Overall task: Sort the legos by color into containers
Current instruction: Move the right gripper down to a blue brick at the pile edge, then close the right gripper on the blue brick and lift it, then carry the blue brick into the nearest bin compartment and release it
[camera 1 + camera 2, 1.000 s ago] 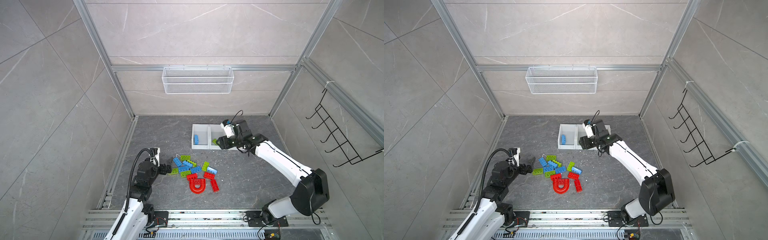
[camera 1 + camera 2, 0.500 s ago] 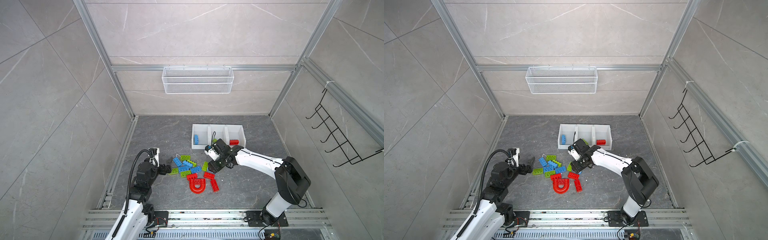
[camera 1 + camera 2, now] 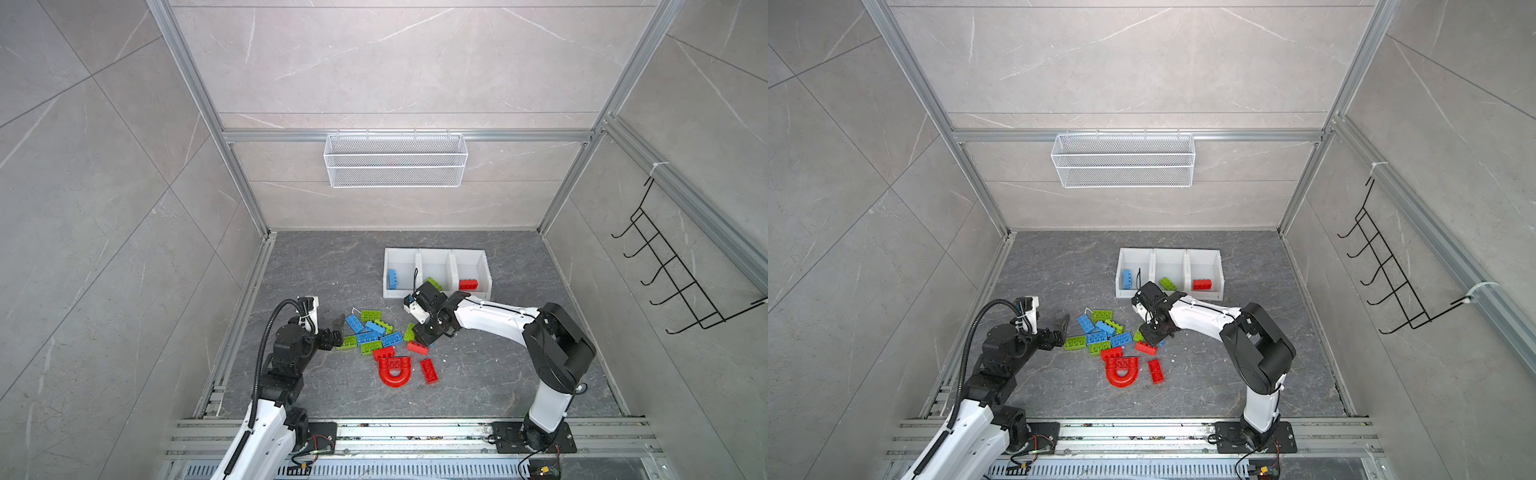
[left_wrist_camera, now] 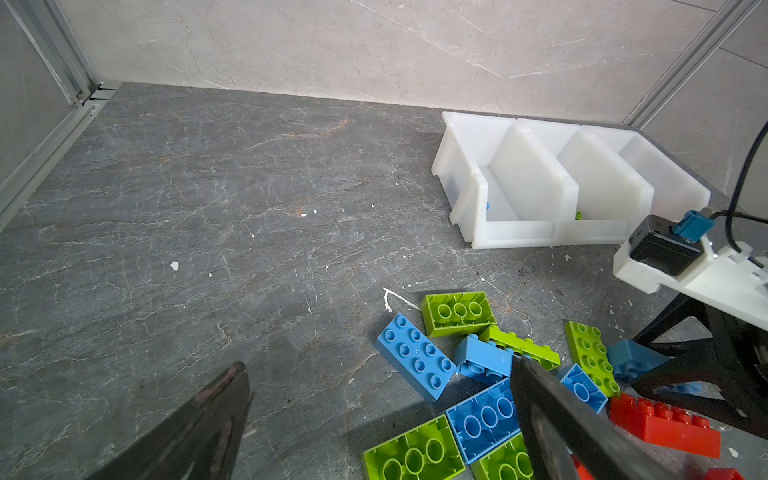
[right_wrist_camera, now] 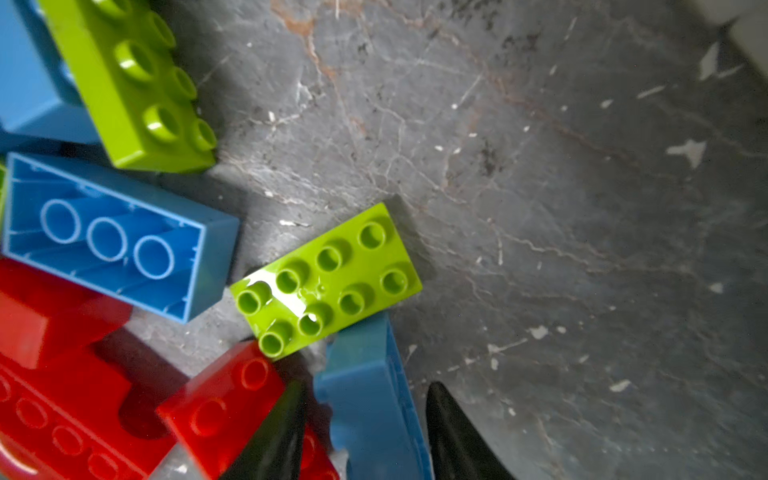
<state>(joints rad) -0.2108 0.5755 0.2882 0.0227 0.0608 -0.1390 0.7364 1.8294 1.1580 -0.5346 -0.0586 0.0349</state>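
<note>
Straddling a blue brick (image 5: 361,361) at the pile (image 3: 374,336) edge, the right claw (image 5: 365,387) sets one jaw along each long side, aligned for a pinch; whether it presses yet cannot be told. A green brick (image 5: 328,278) abuts the blue one's end, and a red brick (image 5: 224,399) crowds one jaw. Just beyond, the bins (image 3: 436,252) hold one brick per colour. The left claw (image 3: 334,331), spread and empty, hangs at the pile's opposite edge over the table (image 3: 498,365).

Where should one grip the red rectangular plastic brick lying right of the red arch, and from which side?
Grip the red rectangular plastic brick across its two long sides, from above: it lies flat, studs up, nothing touching those sides.
</note>
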